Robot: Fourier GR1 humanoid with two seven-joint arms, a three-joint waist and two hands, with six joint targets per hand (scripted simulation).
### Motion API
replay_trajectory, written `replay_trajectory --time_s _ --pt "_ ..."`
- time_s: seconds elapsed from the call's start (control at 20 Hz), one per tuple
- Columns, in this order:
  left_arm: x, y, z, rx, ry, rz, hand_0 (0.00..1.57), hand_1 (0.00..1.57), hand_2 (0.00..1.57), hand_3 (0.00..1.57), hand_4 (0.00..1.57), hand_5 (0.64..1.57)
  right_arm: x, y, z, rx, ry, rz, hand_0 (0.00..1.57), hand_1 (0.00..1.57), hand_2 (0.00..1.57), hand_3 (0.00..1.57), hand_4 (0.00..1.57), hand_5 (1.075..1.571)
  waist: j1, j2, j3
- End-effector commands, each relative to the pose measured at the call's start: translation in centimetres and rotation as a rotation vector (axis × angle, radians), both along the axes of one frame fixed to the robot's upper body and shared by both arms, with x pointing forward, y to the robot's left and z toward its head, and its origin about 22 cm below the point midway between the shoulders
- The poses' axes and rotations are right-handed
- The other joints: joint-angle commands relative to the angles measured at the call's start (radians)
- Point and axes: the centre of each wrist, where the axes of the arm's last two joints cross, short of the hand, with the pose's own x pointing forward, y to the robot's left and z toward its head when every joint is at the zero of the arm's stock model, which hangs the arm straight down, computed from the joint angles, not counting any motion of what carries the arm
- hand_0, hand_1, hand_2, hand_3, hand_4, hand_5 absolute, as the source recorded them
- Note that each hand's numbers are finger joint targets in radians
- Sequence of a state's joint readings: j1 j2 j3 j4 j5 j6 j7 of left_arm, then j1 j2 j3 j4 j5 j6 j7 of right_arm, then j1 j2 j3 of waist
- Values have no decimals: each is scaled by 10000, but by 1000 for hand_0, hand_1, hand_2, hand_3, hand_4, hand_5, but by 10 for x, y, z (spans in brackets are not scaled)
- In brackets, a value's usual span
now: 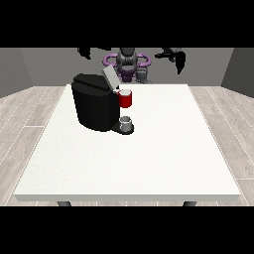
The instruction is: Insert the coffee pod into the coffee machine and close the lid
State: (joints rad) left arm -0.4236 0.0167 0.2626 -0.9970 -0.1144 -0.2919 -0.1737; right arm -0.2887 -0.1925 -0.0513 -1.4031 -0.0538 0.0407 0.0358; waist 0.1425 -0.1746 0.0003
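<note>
Fingers of hand at view's right (179,61) pointing down, holding nothing, hand at view's left (85,51) fingers indistinct, both behind coffee machine (94,104), lid (110,77) raised, on desk (149,163).

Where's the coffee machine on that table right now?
In the front view the black coffee machine stands on the white table left of centre, towards the robot's side, its lid raised.

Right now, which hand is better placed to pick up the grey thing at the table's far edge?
Probably its left, the hand at the view's right: it hangs nearer the grey thing; the other hand is beyond the coffee machine.
</note>
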Motion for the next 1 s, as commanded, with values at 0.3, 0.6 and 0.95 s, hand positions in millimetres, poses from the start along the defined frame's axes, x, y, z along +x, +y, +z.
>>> replay_trajectory --time_s 0.3,0.6,0.95 --pt "-11 -7 32 -244 -409 538 0 0 0 0 0 1571 23 -20 -2 533 313 -97 0 0 0 0 0 1571 169 985 2" --pt "-35 4 30 -133 -453 493 0 0 0 0 0 1571 30 34 -17 353 1 382 0 0 0 0 0 1571 61 1288 -1" --pt "-45 15 36 99 -964 1041 0 0 0 0 0 1571 53 40 5 -26 -199 715 0 0 0 0 0 1571 -256 1715 -3"
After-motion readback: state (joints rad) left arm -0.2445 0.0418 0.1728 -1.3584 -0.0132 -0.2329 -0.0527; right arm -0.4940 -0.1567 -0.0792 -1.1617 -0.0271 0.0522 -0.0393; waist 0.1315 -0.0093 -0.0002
